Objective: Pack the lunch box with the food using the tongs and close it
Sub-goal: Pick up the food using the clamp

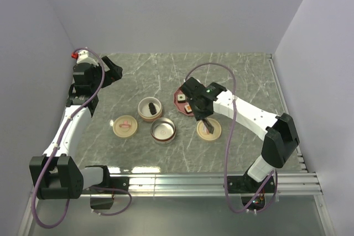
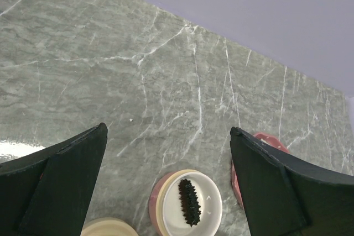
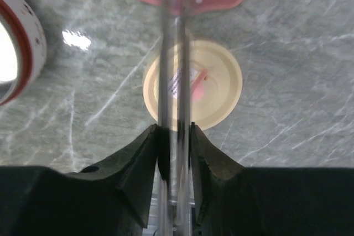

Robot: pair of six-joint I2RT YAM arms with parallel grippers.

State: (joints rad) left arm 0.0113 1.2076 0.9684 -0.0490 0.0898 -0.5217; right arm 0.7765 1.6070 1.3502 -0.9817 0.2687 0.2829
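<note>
Looking down, I count two round tins and two cream lids: left lid [image 1: 119, 131], right lid [image 1: 216, 132]. The far tin [image 1: 140, 108] holds one dark food piece [image 1: 150, 108]; the near tin [image 1: 163, 130] shows its shiny floor. My right gripper [image 3: 176, 134] is clenched on the tongs [image 3: 172, 53], tips over the right lid, near the red plate [image 1: 179, 90], where two food pieces [image 1: 181, 98] show — my left gripper [image 2: 168, 129] gapes.

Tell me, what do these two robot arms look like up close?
Both the left arm and right arm have white links with chunky black joints and black bases. A mauve cable loops along each. Each end effector has two black, wedge-shaped fingers. A small green light glows on the right wrist; a small red part shows on the left wrist.
</note>
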